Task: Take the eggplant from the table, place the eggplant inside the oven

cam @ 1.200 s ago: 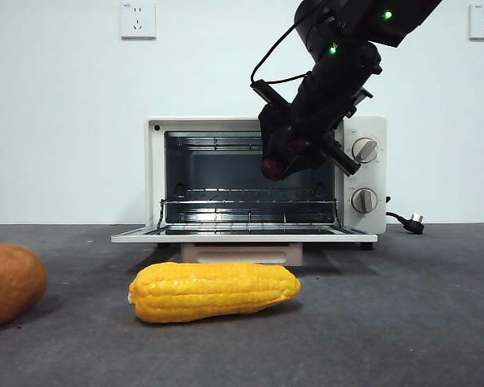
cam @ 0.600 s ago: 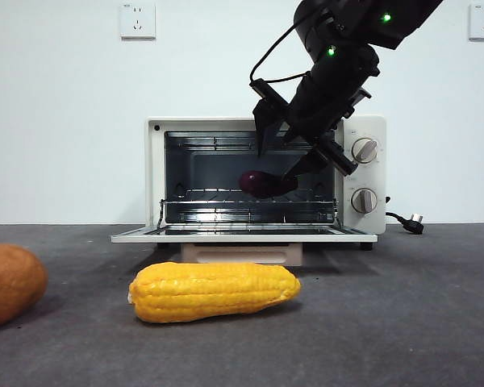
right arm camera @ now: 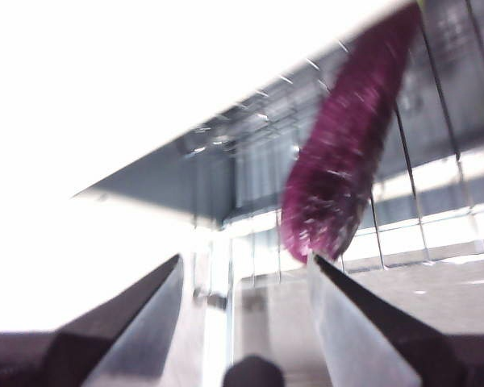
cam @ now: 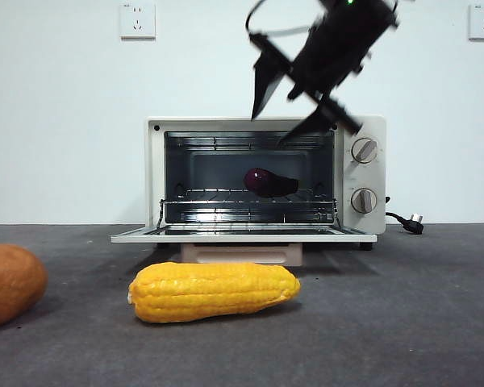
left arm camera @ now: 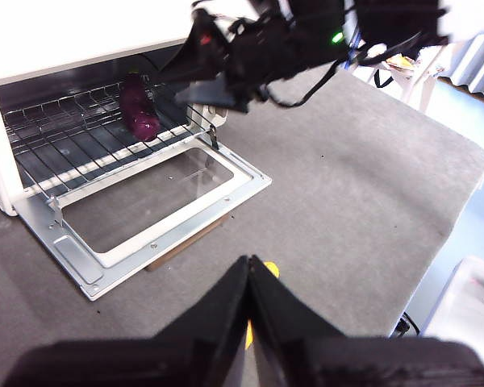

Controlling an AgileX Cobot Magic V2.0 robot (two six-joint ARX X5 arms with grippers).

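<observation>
1. Front view: the eggplant (cam: 268,183) is seen lying on the wire rack inside the oven (cam: 262,177), door dropped open. The right gripper (cam: 294,105) is hung above the oven's top edge, jaws spread wide, nothing held. A corn cob (cam: 214,291) is parked in front of the oven.
2. Left wrist view: the left gripper (left arm camera: 248,270) is kept well back from the oven, jaws pressed together.
3. Right wrist view: the eggplant is shown blurry on the rack, untouched.

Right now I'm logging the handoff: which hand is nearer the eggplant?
The right. The right hand hangs open just above the oven mouth, over the eggplant on the rack. The left hand waits shut, back over the table.
</observation>
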